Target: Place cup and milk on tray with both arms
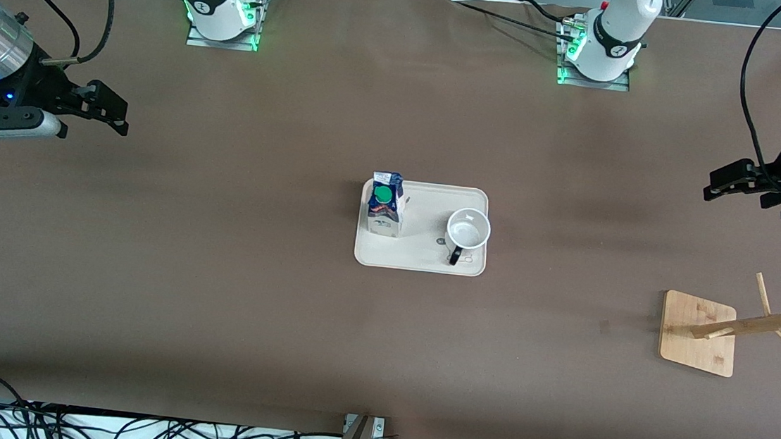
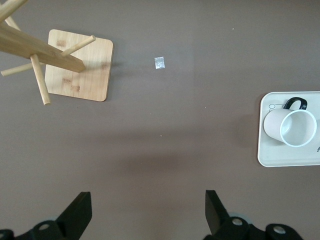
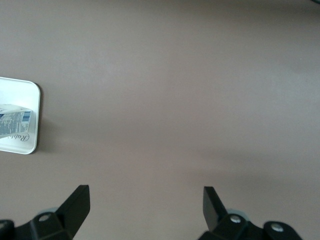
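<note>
Now, going across the front view from the right arm's end of the table, the right gripper (image 1: pixel 111 110) hangs in the air over bare brown tabletop near that short edge, well apart from the tray (image 1: pixel 422 259); its own wrist view shows its two black fingers (image 3: pixel 75 202) spread wide with nothing between them, and one end of the tray (image 3: pixel 34 90) with the carton's printed side (image 3: pixel 15 122) off to one side. At the middle of the table lies the cream-white tray, its long sides parallel to the table's long edges. On it, at the end toward the right arm, the milk (image 1: pixel 386 205) stands upright, green cap up. At the tray's other end the cup (image 1: pixel 468 229) stands upright and open-mouthed, its black handle turned toward the front camera's edge of the table. Toward the left arm's end, the bamboo rack (image 1: pixel 699 333) sits nearer the front camera than the tray, its pegged post leaning toward that short edge. Over bare tabletop near that same short edge hangs the left gripper (image 1: pixel 722 185), fingers (image 2: pixel 80 210) likewise wide apart and empty; its wrist view shows the rack (image 2: pixel 77 65), a small pale scrap (image 2: pixel 159 63) on the table, and the cup (image 2: pixel 291 126) on the tray (image 2: pixel 280 160).
</note>
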Robot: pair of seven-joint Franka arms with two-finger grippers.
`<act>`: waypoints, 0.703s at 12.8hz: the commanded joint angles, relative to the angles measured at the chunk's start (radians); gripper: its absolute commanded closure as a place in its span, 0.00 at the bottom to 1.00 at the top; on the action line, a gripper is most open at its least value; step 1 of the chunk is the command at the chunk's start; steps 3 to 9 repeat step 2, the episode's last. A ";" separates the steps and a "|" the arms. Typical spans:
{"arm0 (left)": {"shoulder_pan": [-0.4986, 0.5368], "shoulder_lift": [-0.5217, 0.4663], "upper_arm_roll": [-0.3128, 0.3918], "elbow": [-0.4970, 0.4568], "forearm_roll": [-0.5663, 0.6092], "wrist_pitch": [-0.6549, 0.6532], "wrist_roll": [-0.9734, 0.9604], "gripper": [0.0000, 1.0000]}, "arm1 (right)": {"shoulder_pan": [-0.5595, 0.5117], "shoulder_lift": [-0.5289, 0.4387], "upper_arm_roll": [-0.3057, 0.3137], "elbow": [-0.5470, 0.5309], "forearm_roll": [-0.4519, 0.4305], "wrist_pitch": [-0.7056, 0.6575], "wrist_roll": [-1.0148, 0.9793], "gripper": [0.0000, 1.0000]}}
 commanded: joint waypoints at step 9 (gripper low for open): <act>-0.003 0.010 -0.013 0.028 0.016 -0.029 0.013 0.00 | -0.005 0.016 -0.004 0.050 -0.001 -0.035 -0.022 0.00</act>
